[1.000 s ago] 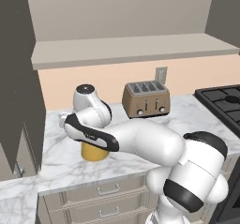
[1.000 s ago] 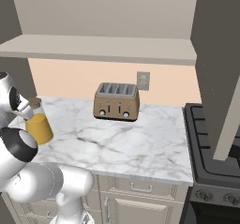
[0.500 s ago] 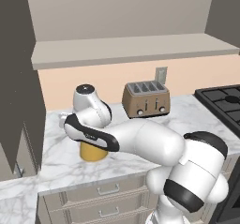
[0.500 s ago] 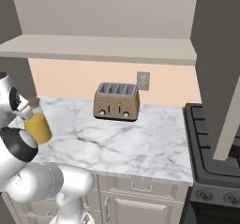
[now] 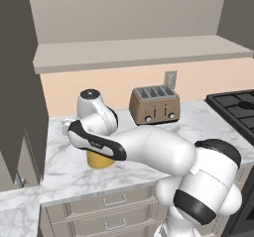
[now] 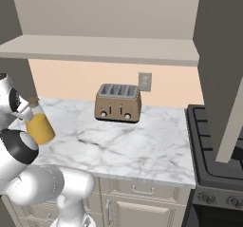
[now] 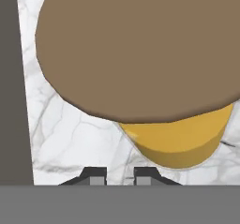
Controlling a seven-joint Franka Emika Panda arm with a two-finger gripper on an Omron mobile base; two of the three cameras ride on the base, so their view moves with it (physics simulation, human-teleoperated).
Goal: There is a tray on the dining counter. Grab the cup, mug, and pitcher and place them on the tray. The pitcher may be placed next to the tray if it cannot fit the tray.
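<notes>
The pitcher [image 5: 99, 161] leans to one side on the marble worktop near its left end, a clear carafe of orange liquid [image 6: 41, 127] with a brown cork lid. My hand hangs right over it. In the hand view the cork lid [image 7: 140, 45] looms very close and the orange body [image 7: 183, 143] shows below it. My gripper [image 7: 120, 175] has its two fingertips [image 7: 96, 175] drawn close together, and just a narrow strip of marble shows between them. The pitcher lies beside that gap, not visibly inside it. Tray, cup and mug are out of view.
A brown four-slot toaster [image 5: 154, 104] stands against the back wall, right of the pitcher. A black stove [image 6: 213, 140] borders the marble worktop [image 6: 123, 145] on the right. A dark tall cabinet [image 5: 15, 107] flanks the left end, and a shelf runs overhead.
The arm stands where it did a second ago, but the pitcher has tipped a little. A small shift of the pitcher shows in both base views.
</notes>
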